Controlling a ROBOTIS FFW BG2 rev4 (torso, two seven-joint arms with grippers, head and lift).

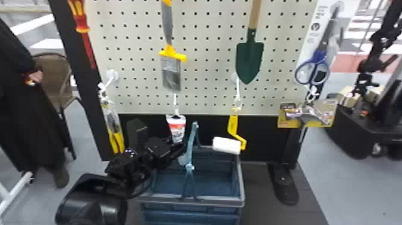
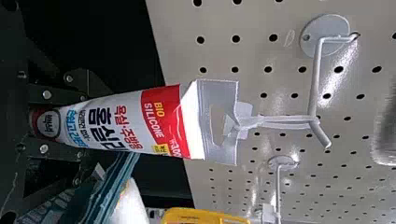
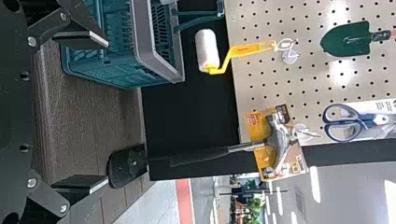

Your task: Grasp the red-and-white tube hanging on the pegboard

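You have one pegboard (image 1: 209,59) ahead and one blue basket (image 1: 239,191) below it. There are two tools.

The left tool (image 2: 56,121) is up at the board's lower edge with its fingers at the tube's cap end, one on each side. I can't tell whether either finger touches it. The right tool (image 3: 79,109) waits off to the side, spread wide and holding nothing.

Among the hanging goods I count one trowel (image 1: 249,61), one pair of scissors (image 1: 312,70), one hammer (image 1: 308,115) and one roller (image 1: 226,145).

There is one red-and-white tube (image 1: 176,128). It hangs cap down just under the board, on one white tie (image 2: 280,122) looped over one hook (image 2: 322,84).

I judge you are at the end of the approach, though I can't tell whether the grasp itself is made. Next, make sure the fingers are closed on the tube and take it off its hook. The tube is still on the hook.
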